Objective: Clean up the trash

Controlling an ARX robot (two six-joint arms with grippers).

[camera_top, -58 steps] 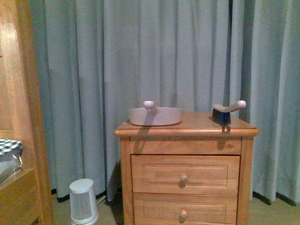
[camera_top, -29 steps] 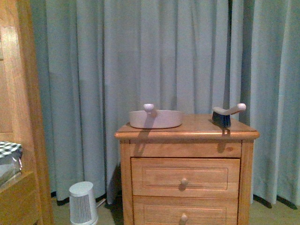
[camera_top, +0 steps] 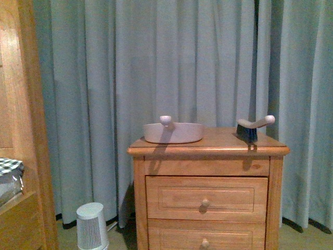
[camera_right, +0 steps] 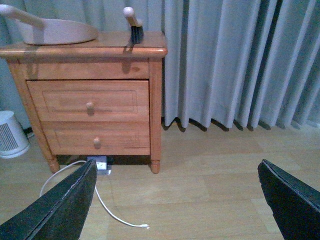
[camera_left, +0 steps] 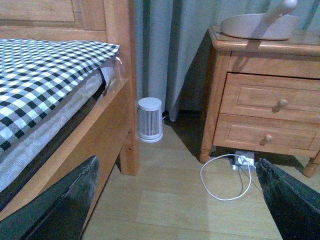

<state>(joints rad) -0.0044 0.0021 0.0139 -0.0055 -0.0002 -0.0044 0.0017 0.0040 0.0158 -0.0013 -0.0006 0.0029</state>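
- The robot is facing the nightstand [camera_top: 208, 172], apparently searching; the trash is not showing in any view.
- The left gripper [camera_left: 176, 170] and right gripper [camera_right: 176, 165] are hanging above the floor, jaws wide apart, empty.
- Next, I reckon, it is needing to find the trash, maybe fetching the dustpan [camera_top: 173, 132] and brush [camera_top: 252, 127].

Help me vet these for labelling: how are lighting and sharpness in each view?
Front view: dim, bluish-green cast, soft; the dustpan and brush throw shadows down the nightstand. Left wrist view: brighter, sharp on the bedspread. Right wrist view: evenly lit, floor cable crisp.
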